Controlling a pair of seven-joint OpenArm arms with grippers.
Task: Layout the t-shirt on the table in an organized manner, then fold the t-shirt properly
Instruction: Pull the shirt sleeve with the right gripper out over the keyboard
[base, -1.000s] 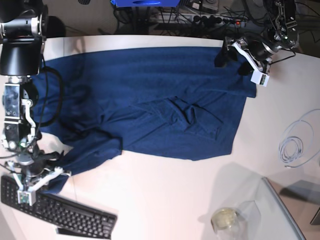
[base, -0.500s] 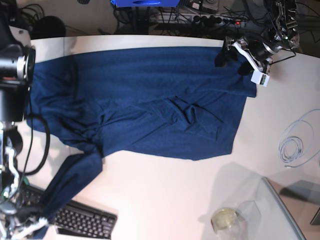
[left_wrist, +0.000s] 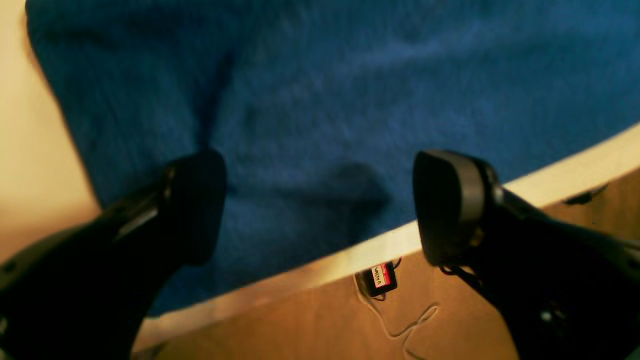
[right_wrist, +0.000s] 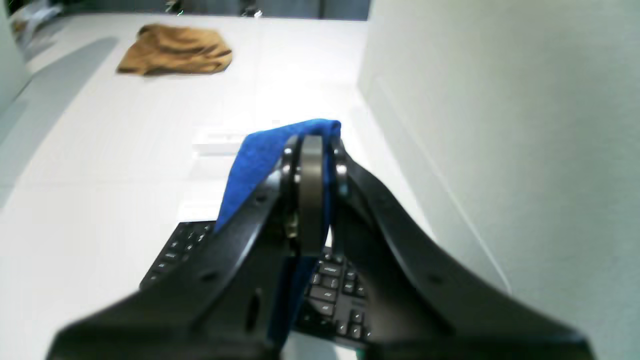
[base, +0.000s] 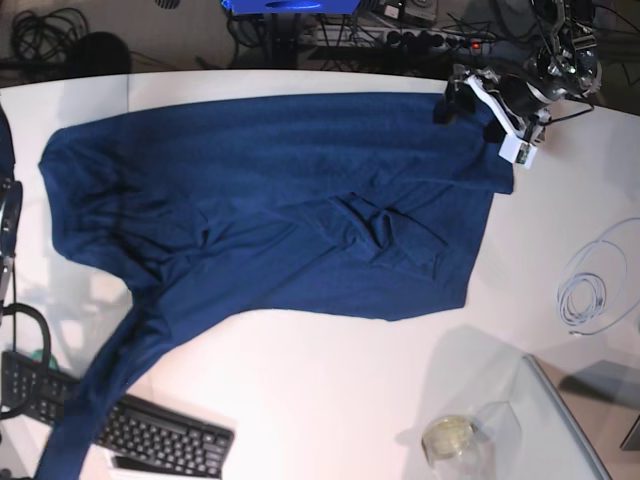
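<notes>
Here the plain dark navy-blue fabric t-shirt (base: 290, 210) lies spread over the large white worktop (base: 330, 400), the right hand (right_wrist: 312, 150) clenched on its sleeve, the left hand (left_wrist: 320, 205) spread wide above its corner.

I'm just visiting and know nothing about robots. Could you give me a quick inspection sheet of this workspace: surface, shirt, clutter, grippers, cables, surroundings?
Surface: white table, curved edge.
Job's things: navy t-shirt spread out, wrinkled in the middle, one part stretched past the keyboard.
Clutter: glass jar, glass panel, white tag.
Grippers: left gripper open above the shirt's corner at the table edge, holding nothing; right gripper shut on t-shirt fabric.
Cables: white coil on the table; dark cords behind it.
Surroundings: brown cloth lying beyond, in the right wrist view.
</notes>
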